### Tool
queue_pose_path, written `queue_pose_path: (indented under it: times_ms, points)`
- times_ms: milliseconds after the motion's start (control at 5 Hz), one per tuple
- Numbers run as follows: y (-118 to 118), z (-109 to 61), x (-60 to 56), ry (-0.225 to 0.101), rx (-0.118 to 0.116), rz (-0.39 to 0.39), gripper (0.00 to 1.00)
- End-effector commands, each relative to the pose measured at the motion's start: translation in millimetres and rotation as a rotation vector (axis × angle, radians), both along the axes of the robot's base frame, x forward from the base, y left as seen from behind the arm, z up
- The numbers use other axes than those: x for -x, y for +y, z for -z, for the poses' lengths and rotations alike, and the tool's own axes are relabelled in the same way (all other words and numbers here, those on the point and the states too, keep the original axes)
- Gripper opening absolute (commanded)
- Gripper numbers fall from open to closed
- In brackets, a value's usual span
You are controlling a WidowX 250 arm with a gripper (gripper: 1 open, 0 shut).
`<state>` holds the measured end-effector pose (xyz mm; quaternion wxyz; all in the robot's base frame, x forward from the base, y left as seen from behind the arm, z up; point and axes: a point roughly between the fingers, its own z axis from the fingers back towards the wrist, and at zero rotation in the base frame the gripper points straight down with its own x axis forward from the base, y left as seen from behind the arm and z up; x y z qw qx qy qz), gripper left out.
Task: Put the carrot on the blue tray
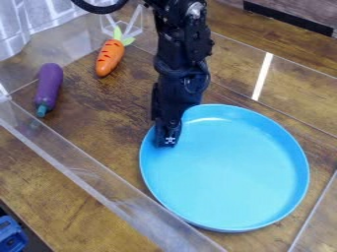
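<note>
The carrot, orange with a green tip, lies on the wooden table at the back left. The blue tray, a large round dish, sits at the front right. My black gripper hangs from the arm over the tray's left rim, its tip low at the rim. Its fingers look pressed together, with nothing seen between them. The carrot lies well apart from the gripper, up and to the left.
A purple eggplant with a green stem lies at the left. Clear plastic walls border the table along the front left and back. A cable loops at the top behind the arm.
</note>
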<state>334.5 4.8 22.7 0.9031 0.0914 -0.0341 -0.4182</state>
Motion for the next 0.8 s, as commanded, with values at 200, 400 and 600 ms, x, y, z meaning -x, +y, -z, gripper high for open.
queue_pose_path:
  times_ms: [200,400,600]
  points:
    - [21.0,-5.1,9.3,0.002,-0.004,-0.007,0.0]
    - [32.0,-7.1,14.0,0.0,-0.003,0.002,0.0]
    - [31.4,-2.3,16.9,0.002,-0.002,0.034,0.0]
